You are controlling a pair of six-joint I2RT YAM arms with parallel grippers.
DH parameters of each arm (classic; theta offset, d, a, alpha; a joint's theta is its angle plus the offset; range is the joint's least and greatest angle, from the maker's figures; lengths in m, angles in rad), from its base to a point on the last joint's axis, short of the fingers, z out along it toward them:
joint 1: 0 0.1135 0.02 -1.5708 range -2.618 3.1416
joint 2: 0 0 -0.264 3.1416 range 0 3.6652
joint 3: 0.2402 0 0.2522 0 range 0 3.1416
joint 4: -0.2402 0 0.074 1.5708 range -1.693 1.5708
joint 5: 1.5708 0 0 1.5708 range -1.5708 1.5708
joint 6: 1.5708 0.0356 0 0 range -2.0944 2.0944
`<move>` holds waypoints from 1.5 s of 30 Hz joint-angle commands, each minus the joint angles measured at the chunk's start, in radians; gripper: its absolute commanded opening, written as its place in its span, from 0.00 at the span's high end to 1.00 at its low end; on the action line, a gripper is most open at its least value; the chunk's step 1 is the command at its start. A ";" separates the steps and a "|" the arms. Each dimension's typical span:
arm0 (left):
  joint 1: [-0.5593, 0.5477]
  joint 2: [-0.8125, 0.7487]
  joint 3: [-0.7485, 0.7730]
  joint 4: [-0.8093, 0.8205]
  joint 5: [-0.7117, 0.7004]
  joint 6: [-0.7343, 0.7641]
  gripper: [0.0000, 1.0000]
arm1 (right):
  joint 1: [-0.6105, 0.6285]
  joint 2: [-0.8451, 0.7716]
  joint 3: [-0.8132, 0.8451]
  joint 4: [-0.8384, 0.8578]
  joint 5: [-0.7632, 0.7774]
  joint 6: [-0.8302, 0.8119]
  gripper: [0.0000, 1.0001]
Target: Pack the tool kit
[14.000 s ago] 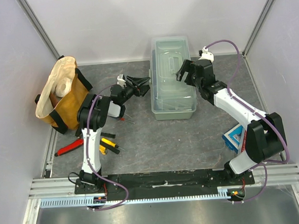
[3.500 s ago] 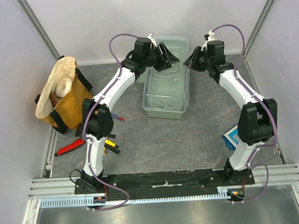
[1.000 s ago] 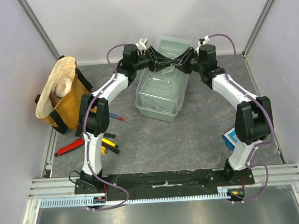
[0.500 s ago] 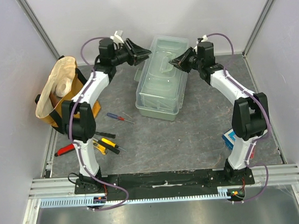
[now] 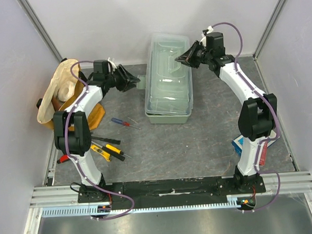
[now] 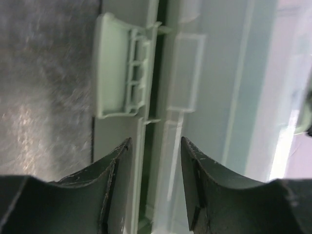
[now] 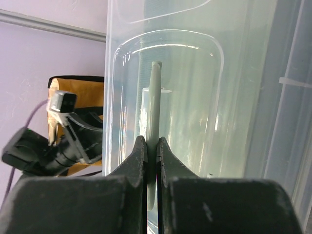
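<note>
Toolbox (image 5: 168, 84): upper centre of the top view, long axis running up and down the frame, on the table (image 5: 200, 141).

Cloth bag (image 5: 62, 96): far left, against the left wall, well apart from the toolbox.

Left gripper (image 5: 132, 81): between bag and toolbox, just beside the toolbox's left side, level with its latch (image 6: 114, 73).

Right gripper (image 5: 183, 58): over the toolbox's upper right part, on the lid handle (image 7: 154, 136).

Screwdriver (image 5: 122, 122): on the table, lower left of the toolbox.

Hand tools (image 5: 106, 147): lower left, clustered below the bag.

Packets (image 5: 247, 143): lower right, behind the right arm.
</note>
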 commanded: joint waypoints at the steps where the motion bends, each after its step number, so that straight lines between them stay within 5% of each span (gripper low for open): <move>1: -0.003 -0.064 -0.069 -0.027 -0.003 0.099 0.49 | -0.020 -0.085 0.081 0.142 -0.043 -0.023 1.00; 10: -0.015 -0.056 -0.164 -0.013 0.059 0.161 0.40 | -0.054 -0.116 0.038 0.207 -0.069 -0.016 1.00; 23: -0.103 0.054 -0.050 -0.093 0.004 0.289 0.39 | -0.088 -0.122 0.030 0.229 -0.108 -0.005 1.00; 30: -0.129 0.094 -0.009 -0.165 -0.101 0.328 0.61 | -0.116 -0.134 0.003 0.235 -0.105 -0.006 1.00; 36: -0.127 0.117 0.037 -0.229 -0.174 0.345 0.98 | -0.177 -0.160 -0.062 0.240 -0.116 -0.003 1.00; 45: -0.098 0.082 0.037 -0.245 -0.284 0.281 0.98 | -0.290 -0.232 -0.253 0.286 -0.133 0.007 1.00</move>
